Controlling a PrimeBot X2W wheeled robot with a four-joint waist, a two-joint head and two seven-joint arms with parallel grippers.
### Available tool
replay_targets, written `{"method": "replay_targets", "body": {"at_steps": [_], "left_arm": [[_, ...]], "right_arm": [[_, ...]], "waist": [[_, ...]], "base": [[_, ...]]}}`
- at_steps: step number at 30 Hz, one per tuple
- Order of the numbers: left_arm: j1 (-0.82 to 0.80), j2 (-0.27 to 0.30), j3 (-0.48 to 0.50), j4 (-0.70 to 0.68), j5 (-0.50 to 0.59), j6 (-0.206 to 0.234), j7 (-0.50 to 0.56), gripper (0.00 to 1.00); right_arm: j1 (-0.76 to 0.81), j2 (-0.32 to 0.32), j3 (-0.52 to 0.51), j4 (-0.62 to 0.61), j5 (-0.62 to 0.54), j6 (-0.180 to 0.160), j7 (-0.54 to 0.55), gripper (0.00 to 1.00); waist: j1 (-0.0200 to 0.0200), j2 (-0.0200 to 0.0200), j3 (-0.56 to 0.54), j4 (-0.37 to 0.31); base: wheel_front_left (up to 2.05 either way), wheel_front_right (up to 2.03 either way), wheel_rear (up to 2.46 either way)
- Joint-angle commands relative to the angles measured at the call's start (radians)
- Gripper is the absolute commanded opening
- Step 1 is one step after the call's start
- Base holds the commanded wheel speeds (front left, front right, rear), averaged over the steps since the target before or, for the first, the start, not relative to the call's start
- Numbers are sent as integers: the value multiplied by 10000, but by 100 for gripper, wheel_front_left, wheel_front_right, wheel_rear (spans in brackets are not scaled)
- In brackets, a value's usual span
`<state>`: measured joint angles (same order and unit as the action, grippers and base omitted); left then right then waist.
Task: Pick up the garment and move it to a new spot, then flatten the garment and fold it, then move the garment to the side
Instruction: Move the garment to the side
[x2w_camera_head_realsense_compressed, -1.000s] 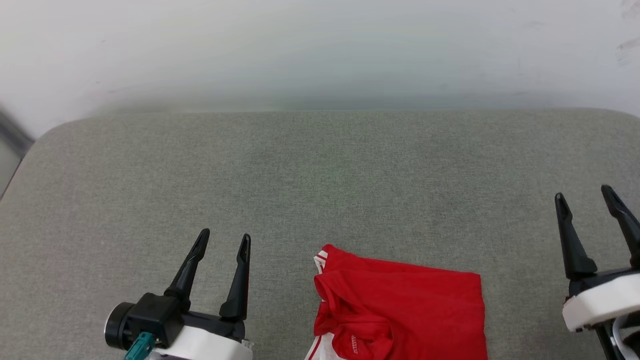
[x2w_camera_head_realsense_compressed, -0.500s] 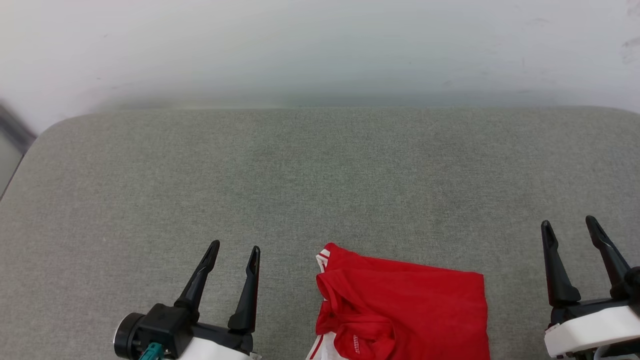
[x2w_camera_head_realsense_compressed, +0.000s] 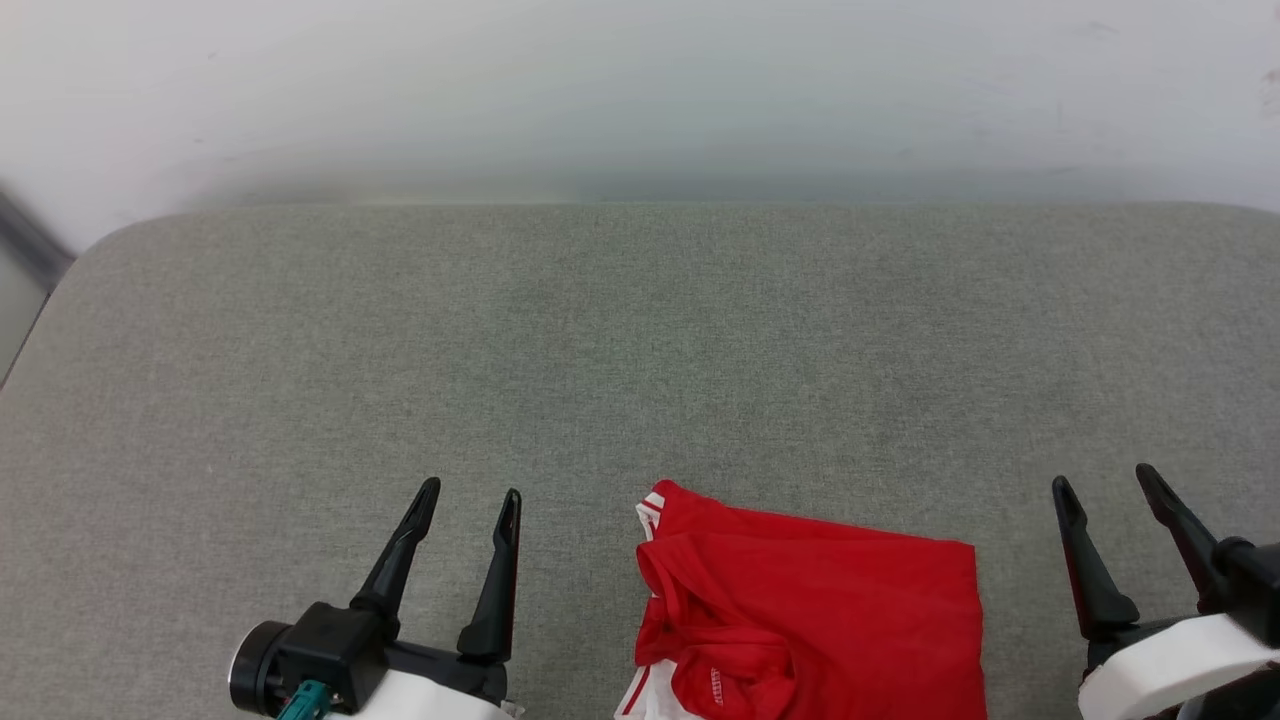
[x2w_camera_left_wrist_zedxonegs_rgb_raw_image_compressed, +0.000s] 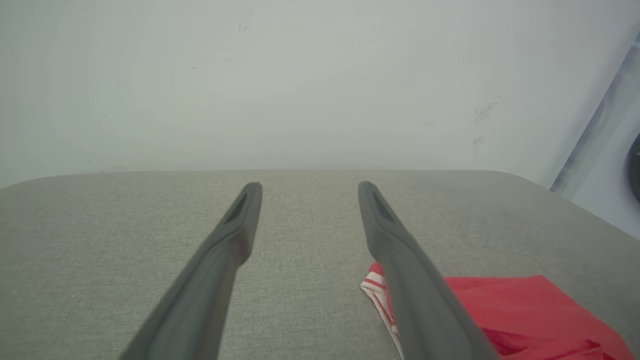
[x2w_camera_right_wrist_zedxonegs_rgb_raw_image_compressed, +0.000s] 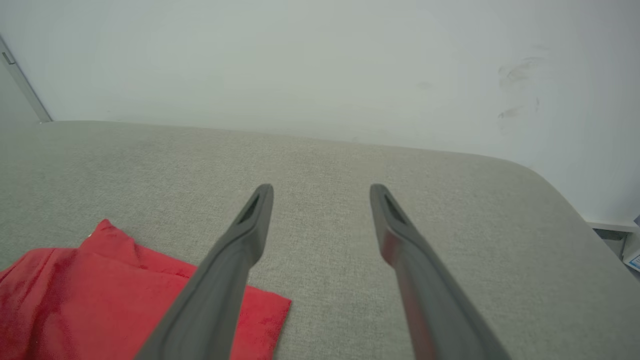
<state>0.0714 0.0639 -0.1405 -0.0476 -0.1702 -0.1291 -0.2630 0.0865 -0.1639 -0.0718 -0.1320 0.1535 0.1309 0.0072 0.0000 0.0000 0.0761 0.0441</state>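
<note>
The red garment (x2w_camera_head_realsense_compressed: 810, 610) lies folded on the grey padded surface (x2w_camera_head_realsense_compressed: 640, 350) at the bottom middle of the head view, its striped trim at the left corner; small white lettering shows. My left gripper (x2w_camera_head_realsense_compressed: 470, 493) stands open to its left, apart from it, with nothing between the fingers. My right gripper (x2w_camera_head_realsense_compressed: 1105, 478) is open to its right, also apart. The left wrist view has the garment (x2w_camera_left_wrist_zedxonegs_rgb_raw_image_compressed: 525, 310) low on the right, behind the left gripper (x2w_camera_left_wrist_zedxonegs_rgb_raw_image_compressed: 307, 186). The right wrist view has the garment (x2w_camera_right_wrist_zedxonegs_rgb_raw_image_compressed: 100, 290) at lower left of the right gripper (x2w_camera_right_wrist_zedxonegs_rgb_raw_image_compressed: 320, 188).
A pale wall (x2w_camera_head_realsense_compressed: 640, 90) rises right behind the surface's far edge. The surface's rounded corners show at far left (x2w_camera_head_realsense_compressed: 100, 250) and in the right wrist view at right (x2w_camera_right_wrist_zedxonegs_rgb_raw_image_compressed: 550, 185). Grey fabric stretches bare beyond the garment.
My right gripper has moved down and to the left in the head view. My left gripper has dropped back slightly. The garment has stayed put, folded; the camera tilted a little.
</note>
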Motion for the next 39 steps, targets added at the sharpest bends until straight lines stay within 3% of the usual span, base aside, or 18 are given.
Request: {"method": "replay_targets", "body": {"at_steps": [1, 4, 11, 17, 24, 32, 33, 34, 35, 39], "left_arm": [[-161, 19, -13, -5, 49, -13, -21, 100], [-196, 18, -24, 0, 70, -13, -21, 100], [-415, -3, -97, 23, 56, -13, -21, 100], [-687, -38, -246, 39, 36, -14, -21, 100], [-1012, -69, -336, 70, 73, -14, -21, 100], [-1250, -101, -479, 104, 119, -14, -21, 100], [-1260, -104, -498, 110, 125, -14, -21, 100], [-1285, -106, -511, 119, 128, -14, -21, 100], [-1307, -107, -523, 129, 133, -14, -21, 100], [-1261, -113, -528, 206, 158, -14, -21, 100]], "right_arm": [[88, -104, 48, -119, 104, -4, 175, 100], [238, -259, 291, -234, 504, -2, 1563, 100], [210, 188, -61, -913, 1613, -2, 6066, 100], [-33, 231, 65, -1098, 1924, -4, 8743, 100], [-437, 614, 174, -366, 1854, -2, 9686, 100], [-694, 715, 870, 1138, 1437, 1, 9554, 100], [-691, 730, 990, 1350, 1408, 6, 9513, 96], [-676, 738, 1099, 1520, 1383, 12, 9471, 44], [-679, 750, 1187, 1675, 1385, 12, 9391, 2], [-792, 507, 1315, 2001, 1254, 6, 9067, 0]], "waist": [[0, 0, 60, 17], [0, 0, 173, 47], [0, 0, 558, 149], [0, 0, 968, 427], [0, 0, 1467, 853], [0, 0, 1799, 1211], [0, 0, 1825, 1242], [0, 0, 1842, 1268], [0, 0, 1842, 1288], [0, 0, 1744, 1271]], "base": [[0, 0, 0], [0, 0, 0], [0, 0, 0], [0, 0, 0], [0, 0, 0], [0, 0, 0], [0, 0, 0], [0, 0, 0], [0, 0, 0], [0, 0, 0]]}}
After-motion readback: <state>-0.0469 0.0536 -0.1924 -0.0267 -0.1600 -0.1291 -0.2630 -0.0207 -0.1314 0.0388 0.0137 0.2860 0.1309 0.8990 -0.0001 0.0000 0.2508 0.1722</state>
